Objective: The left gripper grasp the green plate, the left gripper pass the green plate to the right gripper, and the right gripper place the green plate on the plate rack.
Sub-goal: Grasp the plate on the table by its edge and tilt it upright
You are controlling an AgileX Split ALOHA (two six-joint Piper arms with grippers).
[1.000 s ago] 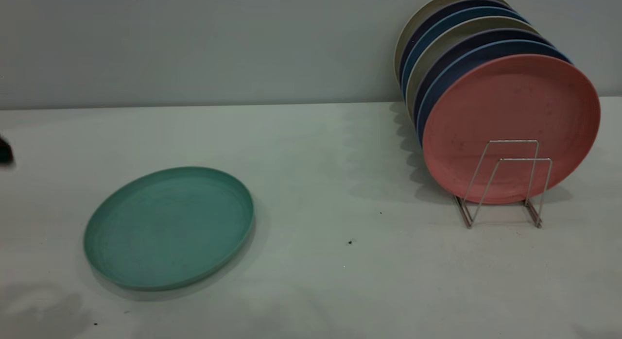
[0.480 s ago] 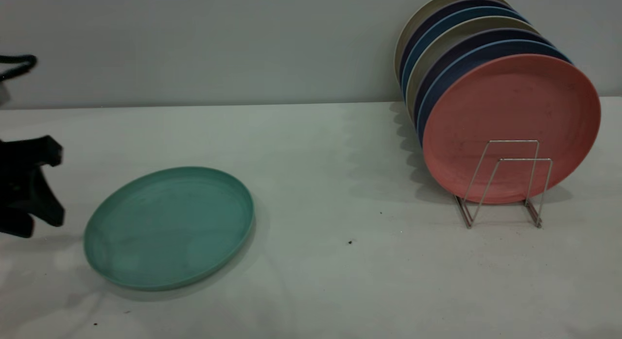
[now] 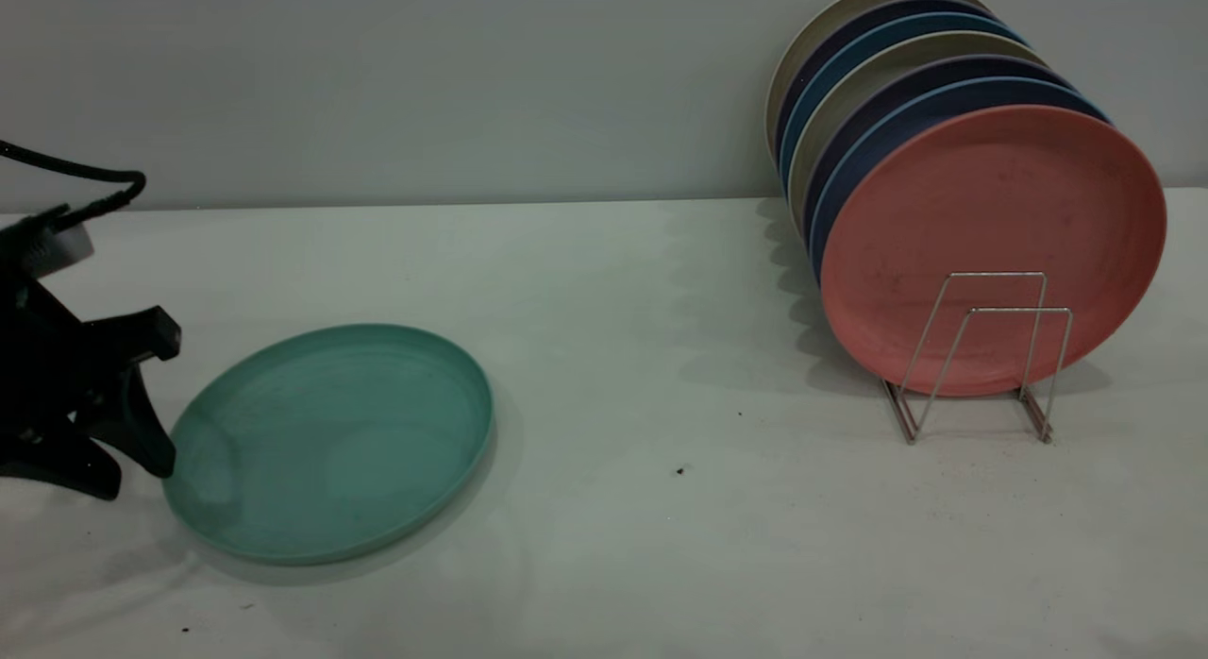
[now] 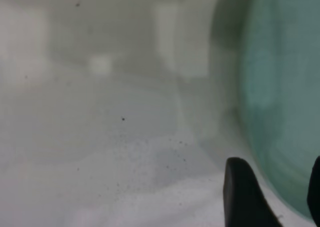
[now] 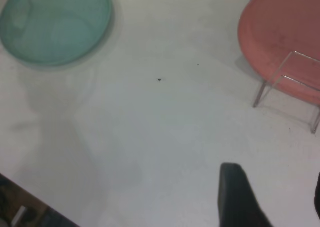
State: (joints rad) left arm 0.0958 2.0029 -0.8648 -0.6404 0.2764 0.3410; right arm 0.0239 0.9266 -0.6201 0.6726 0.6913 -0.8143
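Observation:
The green plate (image 3: 330, 442) lies flat on the white table at the left; it also shows in the left wrist view (image 4: 285, 87) and far off in the right wrist view (image 5: 55, 24). My left gripper (image 3: 162, 401) is open at the plate's left rim, low over the table. In its wrist view the left gripper (image 4: 277, 189) straddles the plate's edge, one finger (image 4: 240, 194) outside the rim. The plate rack (image 3: 981, 357) stands at the right, its two front wire loops empty. My right gripper (image 5: 275, 194) is open with nothing in it, high above the table near the plate rack (image 5: 287, 87).
A salmon-pink plate (image 3: 991, 234) stands upright in the rack, with several blue and beige plates (image 3: 878, 83) behind it. A grey wall runs behind the table (image 3: 661, 508). Small dark specks (image 3: 679, 470) lie between plate and rack.
The left gripper has come in from the left edge of the exterior view and reached the green plate's left rim. The plate and rack have not moved.

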